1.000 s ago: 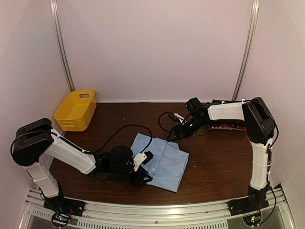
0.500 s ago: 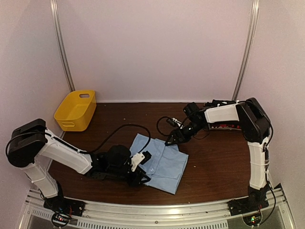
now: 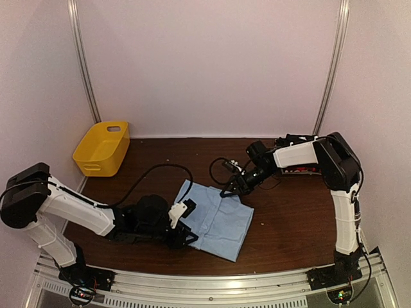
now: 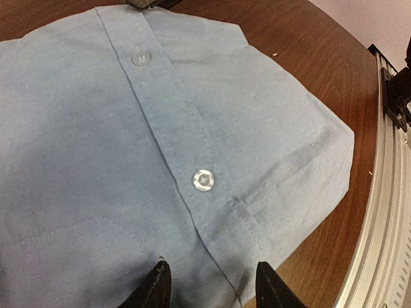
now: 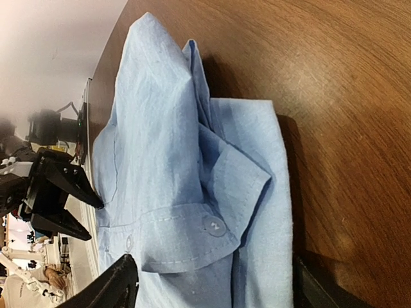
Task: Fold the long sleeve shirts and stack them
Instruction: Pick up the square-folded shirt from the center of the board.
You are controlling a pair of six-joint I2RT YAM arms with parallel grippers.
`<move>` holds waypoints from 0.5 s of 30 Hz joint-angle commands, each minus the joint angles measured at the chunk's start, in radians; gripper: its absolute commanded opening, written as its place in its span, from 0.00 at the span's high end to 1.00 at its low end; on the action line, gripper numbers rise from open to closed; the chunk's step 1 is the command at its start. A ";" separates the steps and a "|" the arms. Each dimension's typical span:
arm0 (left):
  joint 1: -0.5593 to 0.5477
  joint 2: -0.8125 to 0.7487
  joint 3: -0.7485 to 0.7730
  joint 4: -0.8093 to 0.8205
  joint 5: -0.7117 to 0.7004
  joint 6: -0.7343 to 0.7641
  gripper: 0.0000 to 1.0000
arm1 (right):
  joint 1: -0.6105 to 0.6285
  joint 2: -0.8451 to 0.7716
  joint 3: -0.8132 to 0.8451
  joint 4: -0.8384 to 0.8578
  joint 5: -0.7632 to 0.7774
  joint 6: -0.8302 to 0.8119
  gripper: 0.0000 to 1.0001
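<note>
One long sleeve shirt (image 3: 218,217), light blue and buttoned, lies folded flat on the brown table (image 3: 289,218). My left gripper (image 3: 187,224) rests at its near left edge. In the left wrist view that gripper (image 4: 212,290) is open, its fingertips (image 4: 157,287) spread over the button placket (image 4: 203,180) by the hem, with cloth flat between them. My right gripper (image 3: 230,190) sits at the far collar end. It (image 5: 215,290) is open wide, the collar and its button (image 5: 214,225) between the fingers. Other shirts are not clearly in view.
A yellow basket (image 3: 103,149) stands at the back left corner. A dark bundle with a red edge (image 3: 302,171) lies under the right forearm. Black cables (image 3: 160,172) loop over the table. A metal rail (image 4: 385,212) runs along the near edge.
My right gripper has moved left and down onto the shirt's collar, its jaws narrowing slightly. The left arm has drawn back left, and the shirt has shifted a little left with it.
</note>
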 commanded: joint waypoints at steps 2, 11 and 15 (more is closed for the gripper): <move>-0.005 0.016 -0.057 0.057 0.000 -0.051 0.54 | 0.033 0.059 0.013 -0.035 -0.010 -0.001 0.23; -0.010 0.095 -0.051 0.085 0.008 -0.057 0.55 | 0.108 0.120 0.021 -0.068 -0.033 -0.033 0.49; -0.011 0.088 -0.046 0.070 -0.005 -0.052 0.55 | 0.107 0.109 0.025 -0.080 -0.071 -0.050 0.71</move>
